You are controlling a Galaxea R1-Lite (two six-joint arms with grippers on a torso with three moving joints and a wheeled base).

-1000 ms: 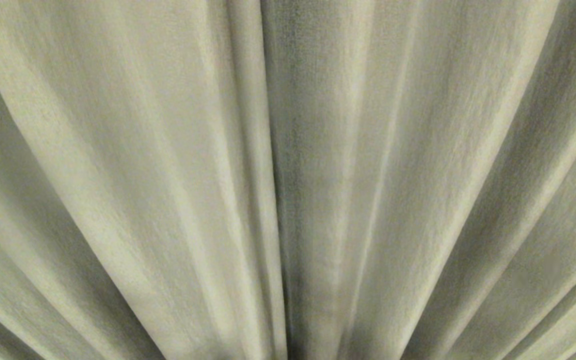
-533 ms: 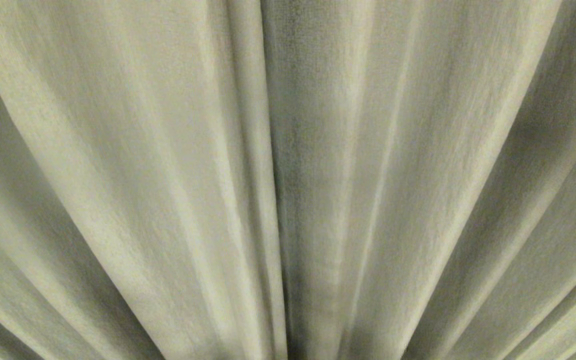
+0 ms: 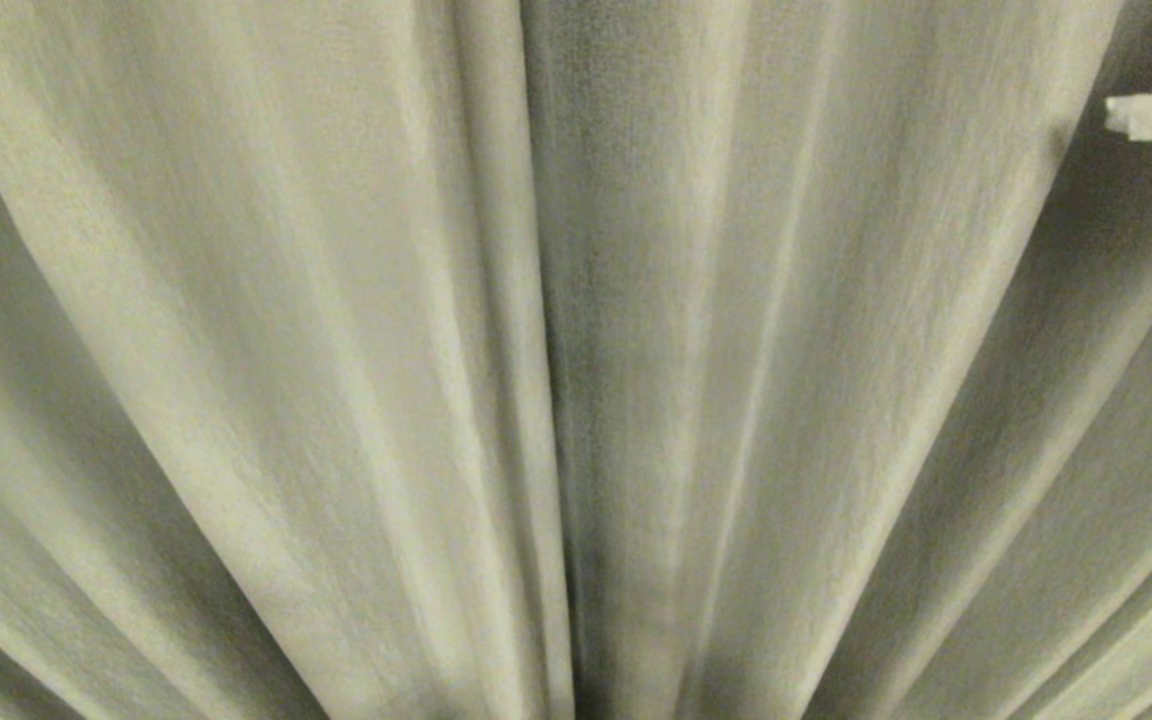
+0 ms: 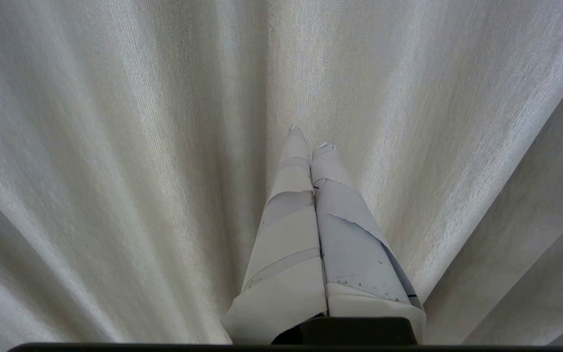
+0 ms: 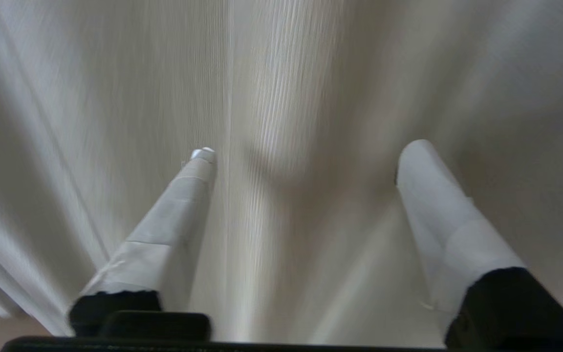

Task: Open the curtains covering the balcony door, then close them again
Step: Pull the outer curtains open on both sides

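Observation:
The cream curtains [image 3: 336,350] fill the whole head view in long vertical pleats, and the two panels meet at a hemmed edge [image 3: 534,300] near the middle. They are drawn together, so the balcony door is hidden behind them. One white-taped finger [image 3: 1144,115] of my right gripper pokes in at the upper right edge. In the right wrist view, my right gripper [image 5: 309,150] is open, close in front of the fabric [image 5: 271,98], with nothing between its fingers. My left gripper [image 4: 311,139] is shut and empty, pointing at the curtain [image 4: 115,146] without holding it.
A white finger of my right gripper has come into the head view at the upper right edge. The curtains hang as before.

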